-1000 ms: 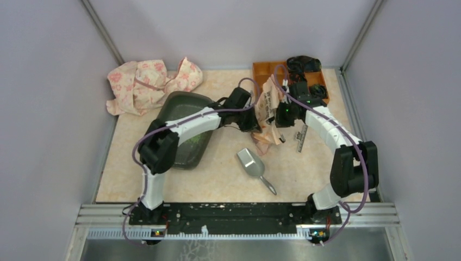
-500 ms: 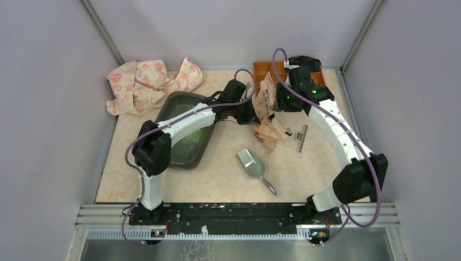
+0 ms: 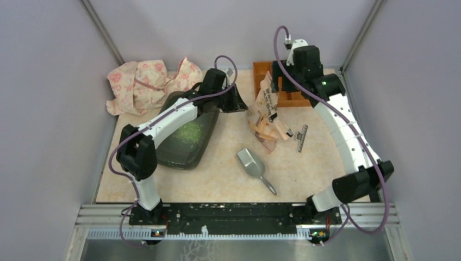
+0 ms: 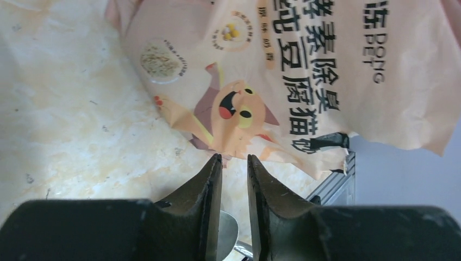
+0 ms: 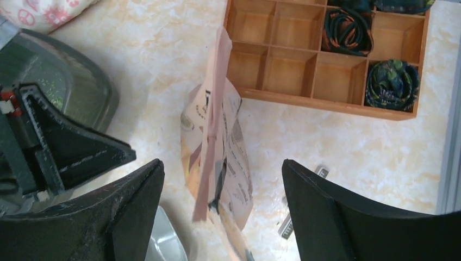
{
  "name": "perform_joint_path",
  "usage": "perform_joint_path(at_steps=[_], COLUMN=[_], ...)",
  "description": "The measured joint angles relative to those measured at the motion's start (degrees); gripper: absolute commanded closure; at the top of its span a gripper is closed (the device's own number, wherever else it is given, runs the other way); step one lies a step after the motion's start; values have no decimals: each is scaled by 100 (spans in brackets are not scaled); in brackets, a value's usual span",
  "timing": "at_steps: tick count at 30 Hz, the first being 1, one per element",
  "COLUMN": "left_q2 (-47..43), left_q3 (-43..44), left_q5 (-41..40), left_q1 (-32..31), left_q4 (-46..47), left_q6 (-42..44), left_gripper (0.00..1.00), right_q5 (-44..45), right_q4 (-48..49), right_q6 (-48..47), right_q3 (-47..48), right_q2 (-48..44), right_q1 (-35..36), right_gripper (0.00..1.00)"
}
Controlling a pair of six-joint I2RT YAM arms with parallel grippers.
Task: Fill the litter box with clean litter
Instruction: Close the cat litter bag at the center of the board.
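Observation:
The litter box (image 3: 179,155) is a dark shallow tray left of centre, with a patch of light-green clean litter (image 3: 188,132) inside. The peach printed bag (image 3: 266,114) stands crumpled on the table by itself, to the right of the box. My left gripper (image 3: 242,106) (image 4: 234,157) hovers just left of the bag, its jaws a narrow gap apart with nothing between them. My right gripper (image 3: 284,84) (image 5: 222,163) hangs wide open high above the bag (image 5: 217,141), not touching it. My left arm lies over the box's far rim.
A grey metal scoop (image 3: 253,165) lies in front of the bag. The orange organiser tray (image 5: 304,60) with dark rolled items sits at the back right. A pink printed cloth bundle (image 3: 147,81) lies at the back left. A small striped strip (image 3: 301,138) rests right of the bag.
Both grippers opened and let go of the bag. The left one drew back to the left, the right one rose toward the back. The bag stayed standing on the table.

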Motion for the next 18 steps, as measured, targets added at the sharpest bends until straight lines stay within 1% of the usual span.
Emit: perform_joint_path(at_steps=[3, 5, 9, 11, 12, 14, 15, 17, 18], left_q2=[0, 0, -2, -2, -2, -2, -2, -2, -2], left_q3=[-87, -92, -90, -83, -79, -68, -61, -50, -48], left_q5=[46, 74, 129, 164, 181, 223, 249, 302, 328], left_q1=[92, 125, 131, 131, 131, 131, 131, 131, 131], left_q4=[-39, -46, -55, -74, -76, -81, -81, -74, -74], left_q6=[24, 26, 44, 46, 46, 44, 42, 35, 26], left_gripper=[64, 62, 61, 61, 61, 61, 61, 61, 61], right_q5=[-63, -166, -295, -389, -466, -671, -772, -1143, -1355], right_q4=[46, 96, 61, 31, 22, 7, 4, 74, 136], right_q6=[-111, -181, -251, -275, -289, -284, -291, -219, -195], right_q3=[313, 319, 319, 319, 319, 302, 284, 151, 42], right_q2=[472, 728, 1128, 1235, 1268, 1298, 1298, 1298, 1298], right_q1=[-46, -96, -232, -308, -345, -431, -466, -581, -649], right_gripper=[21, 21, 23, 26, 31, 46, 58, 92, 100])
